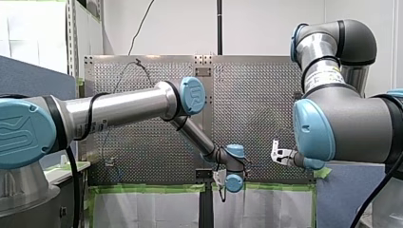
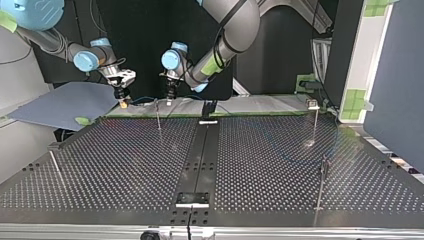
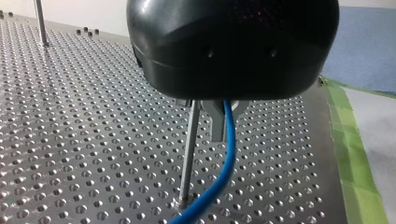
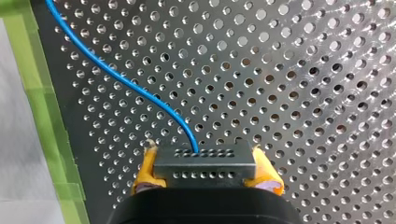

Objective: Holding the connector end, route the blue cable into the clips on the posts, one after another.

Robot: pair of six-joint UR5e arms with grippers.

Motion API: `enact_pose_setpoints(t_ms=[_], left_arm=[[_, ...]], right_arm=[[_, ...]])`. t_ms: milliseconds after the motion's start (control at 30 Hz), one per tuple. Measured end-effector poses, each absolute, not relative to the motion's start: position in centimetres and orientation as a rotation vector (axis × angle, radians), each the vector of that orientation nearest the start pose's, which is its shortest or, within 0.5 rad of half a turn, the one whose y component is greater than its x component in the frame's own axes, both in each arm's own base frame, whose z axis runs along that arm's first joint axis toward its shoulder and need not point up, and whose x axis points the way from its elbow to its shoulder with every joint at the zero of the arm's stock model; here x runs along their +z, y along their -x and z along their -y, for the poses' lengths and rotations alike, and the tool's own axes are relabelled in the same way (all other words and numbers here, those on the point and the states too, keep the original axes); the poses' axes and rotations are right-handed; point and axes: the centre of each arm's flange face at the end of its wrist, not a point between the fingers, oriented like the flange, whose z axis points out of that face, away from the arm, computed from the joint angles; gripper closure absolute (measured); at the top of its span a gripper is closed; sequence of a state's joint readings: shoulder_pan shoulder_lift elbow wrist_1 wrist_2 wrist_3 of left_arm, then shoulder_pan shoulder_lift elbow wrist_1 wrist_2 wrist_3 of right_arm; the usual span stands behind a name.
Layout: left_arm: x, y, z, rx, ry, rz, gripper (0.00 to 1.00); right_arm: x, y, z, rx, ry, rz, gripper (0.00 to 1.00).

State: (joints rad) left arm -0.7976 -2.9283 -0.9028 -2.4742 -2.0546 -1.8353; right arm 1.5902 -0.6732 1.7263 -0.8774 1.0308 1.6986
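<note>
My right gripper [image 4: 205,163] is shut with its yellow pads on the grey connector [image 4: 205,171]. The blue cable [image 4: 121,79] leaves the connector and curves away over the perforated table [image 4: 299,84]. In the left wrist view my left gripper [image 3: 219,126] is shut on the blue cable [image 3: 227,158], close beside a thin metal post [image 3: 188,154]. The cable hangs down from the fingers past the post's foot. In the top view my left gripper [image 2: 170,97] hovers at the far edge by that post [image 2: 158,114], and my right gripper [image 2: 122,102] is to its left.
More posts stand at the top view's right [image 2: 316,122], near right [image 2: 322,185] and near left [image 2: 54,167]. Green tape [image 4: 42,112] lines the table's edge by both grippers. A blue-grey board [image 2: 65,102] lies beyond the far left edge.
</note>
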Motion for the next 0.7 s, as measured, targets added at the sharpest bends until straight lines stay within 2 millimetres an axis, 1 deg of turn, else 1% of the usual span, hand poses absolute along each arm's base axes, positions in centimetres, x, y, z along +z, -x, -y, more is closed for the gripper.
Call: enact_pose_setpoints(t_ms=[267, 500, 700], left_arm=[[-8.7, -51.2, 64.1, -0.483, -0.061, -1.582, 1.00], [-8.1, -52.9, 63.6, -0.486, -0.059, -1.576, 1.00], [-7.7, -54.1, 63.2, -0.500, -0.064, -1.569, 1.00]], right_arm=[[-2.5, -19.6, 59.4, 1.645, -1.684, 1.180, 1.00], [-2.5, -19.6, 59.7, 1.647, -1.676, 1.175, 1.00], [-3.5, -19.6, 60.5, 1.636, -1.687, 1.179, 1.00]])
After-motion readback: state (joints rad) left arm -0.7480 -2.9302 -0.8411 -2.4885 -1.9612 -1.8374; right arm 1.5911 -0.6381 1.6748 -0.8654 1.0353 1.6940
